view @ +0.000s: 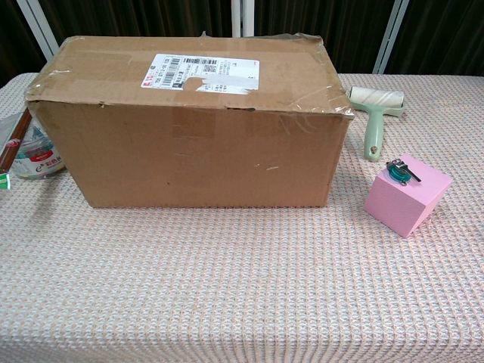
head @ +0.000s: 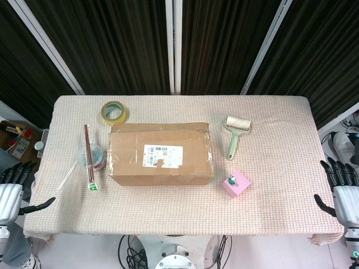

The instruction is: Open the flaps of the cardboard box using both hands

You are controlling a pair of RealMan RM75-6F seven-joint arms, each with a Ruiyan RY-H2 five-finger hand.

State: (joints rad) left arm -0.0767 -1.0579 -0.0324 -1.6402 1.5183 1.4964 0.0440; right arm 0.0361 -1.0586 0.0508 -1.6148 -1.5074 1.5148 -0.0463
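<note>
A brown cardboard box (head: 161, 154) (view: 193, 125) lies in the middle of the table, its top flaps closed and flat, with a white shipping label on top. In the head view my left hand (head: 14, 188) hangs beside the table's left edge, fingers spread and holding nothing. My right hand (head: 341, 188) hangs off the table's right edge, likewise spread and empty. Both are far from the box. The chest view shows neither hand.
A roll of yellow tape (head: 114, 111) lies behind the box at left. A red stick (head: 88, 157) and a plastic-wrapped item (view: 30, 151) lie left of it. A green lint roller (head: 235, 134) (view: 374, 113) and a pink block (head: 235, 184) (view: 407, 193) lie to the right.
</note>
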